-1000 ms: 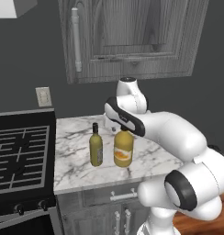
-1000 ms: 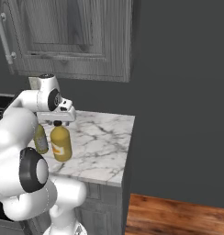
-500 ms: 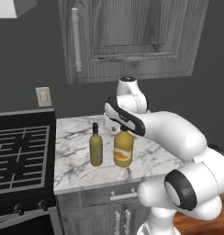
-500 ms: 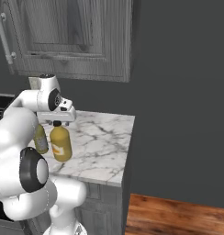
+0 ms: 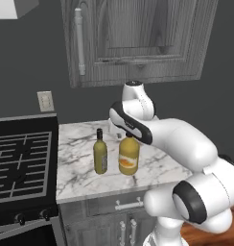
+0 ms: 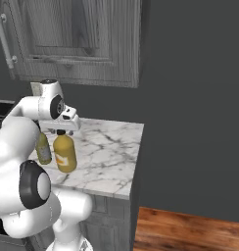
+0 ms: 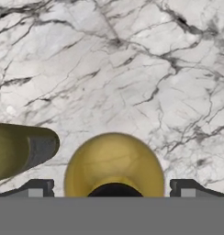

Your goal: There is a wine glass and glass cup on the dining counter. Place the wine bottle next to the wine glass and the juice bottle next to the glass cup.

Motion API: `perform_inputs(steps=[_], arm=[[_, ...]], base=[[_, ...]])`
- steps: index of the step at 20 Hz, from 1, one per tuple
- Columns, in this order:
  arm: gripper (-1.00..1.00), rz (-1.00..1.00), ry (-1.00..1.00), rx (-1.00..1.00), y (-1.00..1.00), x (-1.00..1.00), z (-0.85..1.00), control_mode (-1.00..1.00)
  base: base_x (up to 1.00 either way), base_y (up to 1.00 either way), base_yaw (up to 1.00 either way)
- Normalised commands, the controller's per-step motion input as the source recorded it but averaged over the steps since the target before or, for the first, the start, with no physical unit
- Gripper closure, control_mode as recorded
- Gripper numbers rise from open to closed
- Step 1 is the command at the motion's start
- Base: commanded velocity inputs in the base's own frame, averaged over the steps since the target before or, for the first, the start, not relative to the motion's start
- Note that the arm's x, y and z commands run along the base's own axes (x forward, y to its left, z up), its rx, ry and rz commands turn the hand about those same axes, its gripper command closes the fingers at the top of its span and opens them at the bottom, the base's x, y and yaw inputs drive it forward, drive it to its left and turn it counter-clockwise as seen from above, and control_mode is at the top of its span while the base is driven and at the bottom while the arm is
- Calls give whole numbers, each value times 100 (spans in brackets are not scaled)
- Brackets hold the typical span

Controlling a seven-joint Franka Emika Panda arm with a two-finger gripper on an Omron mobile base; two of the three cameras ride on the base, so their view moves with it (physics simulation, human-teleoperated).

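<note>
Hand [image 7: 114, 188] over juice bottle [image 5: 129, 155] cap, fingers spread either side — wine bottle [image 5: 100, 153] just beside.

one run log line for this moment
gripper: open, astride juice bottle cap | wine bottle: standing beside it | surface: small marble counter

no readable text anywhere, juice bottle [image 5: 129, 156] label just an orange-white blur, wine bottle [image 5: 100, 155] label too small to read
</note>
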Motion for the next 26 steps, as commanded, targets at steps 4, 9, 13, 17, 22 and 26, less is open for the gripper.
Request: perform_inputs(steps=[4,9,13,17,22,26], arm=[[-100,-6,0,0,0,-10,-1,-100],[-100,-4,0,0,0,-3,-8,-100],[100,0,0,1,0,4,-15,-100],[100,0,0,0,-1,9,-15,-100],[100,0,0,4,0,-8,-1,-100],[100,0,0,17,9,-48,39,-100]], base=[[0,0,0],[0,0,0],[0,0,0],[0,0,0],[0,0,0],[0,0,0]])
